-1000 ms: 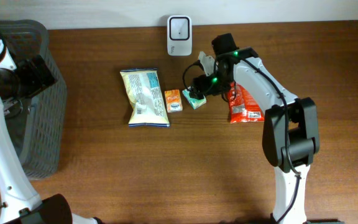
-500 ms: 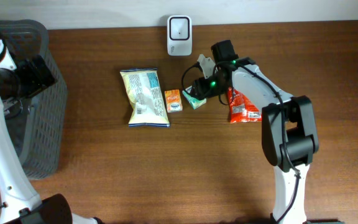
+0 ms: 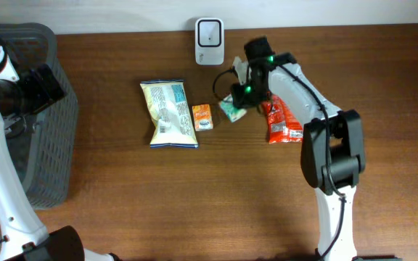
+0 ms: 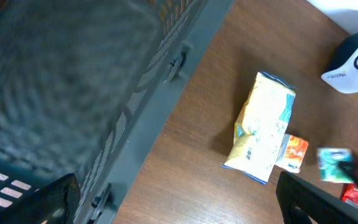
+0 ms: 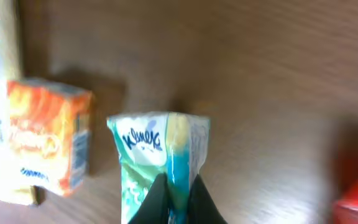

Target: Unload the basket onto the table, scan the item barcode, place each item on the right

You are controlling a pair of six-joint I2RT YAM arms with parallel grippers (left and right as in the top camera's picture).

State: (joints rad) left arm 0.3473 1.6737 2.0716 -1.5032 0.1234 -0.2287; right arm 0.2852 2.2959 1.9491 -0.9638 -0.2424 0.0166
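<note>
1. Held fast: the right gripper (image 5: 174, 198) is clamped on one narrow end of the green tissue pack (image 5: 159, 163). The rest of the pack juts out ahead of the fingers, with a printed face turned toward the wrist camera.
2. The step in hand appears to be carrying the pack to the scanner (image 3: 209, 32) and showing it the barcode. The pinch catches only a thin strip of soft wrap, so a slow lift and a gentle wrist roll should serve best. No barcode shows in any view. It probably sits on a hidden face, which must be turned to the scanner's window with the fingers clear of it.
3. From above, the pack sits almost straight in front of the scanner, near it and not touching it, with the gripper to the right of the pack. Whether the pack is clear of the wood cannot be told.
4. An orange carton (image 3: 202, 117) lies just beside the pack, also in front of the scanner.
5. A yellow snack bag (image 3: 169, 112) lies farther from the scanner on the carton's side, and a red packet (image 3: 281, 123) lies opposite, under the right arm. Any sweep toward the scanner should pass clear of all three.
6. Farthest from the scanner, the left gripper (image 4: 176, 193) hangs by the grey basket (image 3: 46, 123) with jaws wide apart and nothing between them.
</note>
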